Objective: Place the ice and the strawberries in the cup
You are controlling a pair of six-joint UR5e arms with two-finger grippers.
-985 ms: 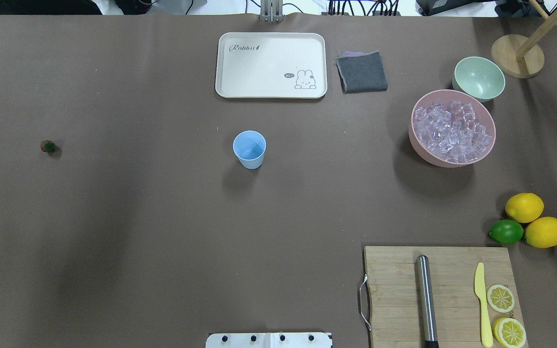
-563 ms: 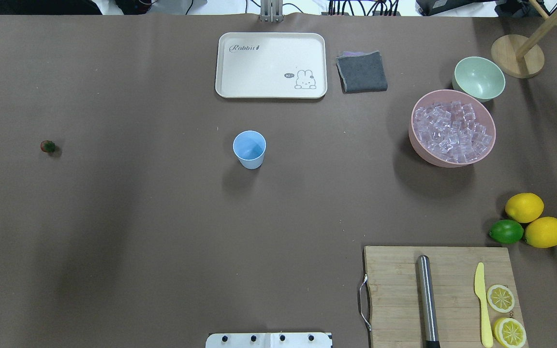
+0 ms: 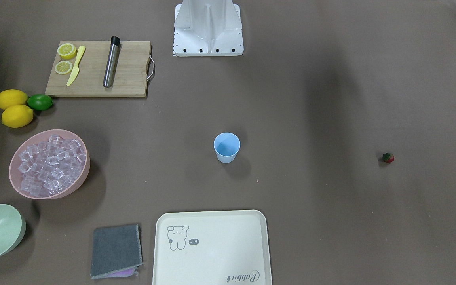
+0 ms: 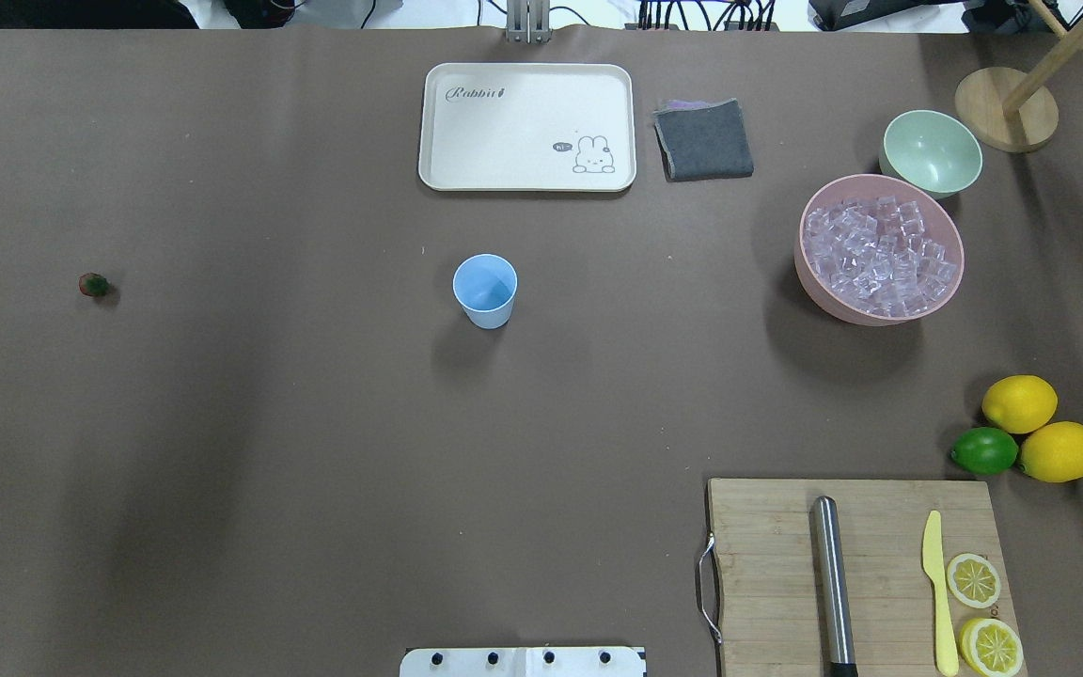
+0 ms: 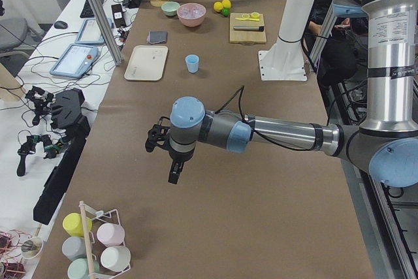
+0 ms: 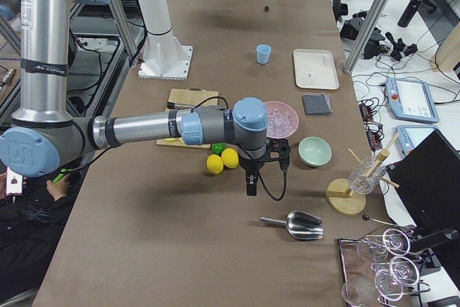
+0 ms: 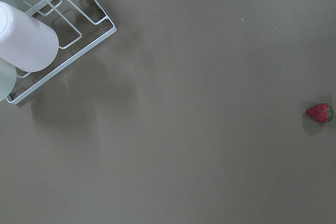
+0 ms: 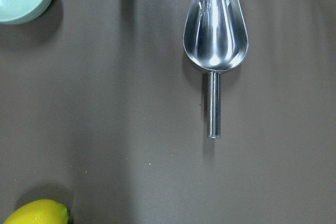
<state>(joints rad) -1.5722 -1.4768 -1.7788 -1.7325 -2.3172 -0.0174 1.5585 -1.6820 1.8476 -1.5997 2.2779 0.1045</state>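
A small light-blue tapered cup (image 4: 485, 290) stands mid-table. The tiny red strawberry (image 4: 93, 285) lies well to its left, and clear ice cubes (image 4: 880, 254) fill the wide pink bowl (image 4: 810, 275) on the right. The left gripper (image 5: 174, 177) and right gripper (image 6: 250, 188) hover over the table ends, and I cannot tell how wide either is.

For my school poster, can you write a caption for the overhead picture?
Empty blue cup mid-table, tiny strawberry far off to its left, pink bowl heaped with ice on the right.

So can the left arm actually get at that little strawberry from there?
Probably yes. The strawberry lies alone on bare table, in the left wrist camera's view; nothing stands between it and the left arm. The wire cup rack sits well aside.
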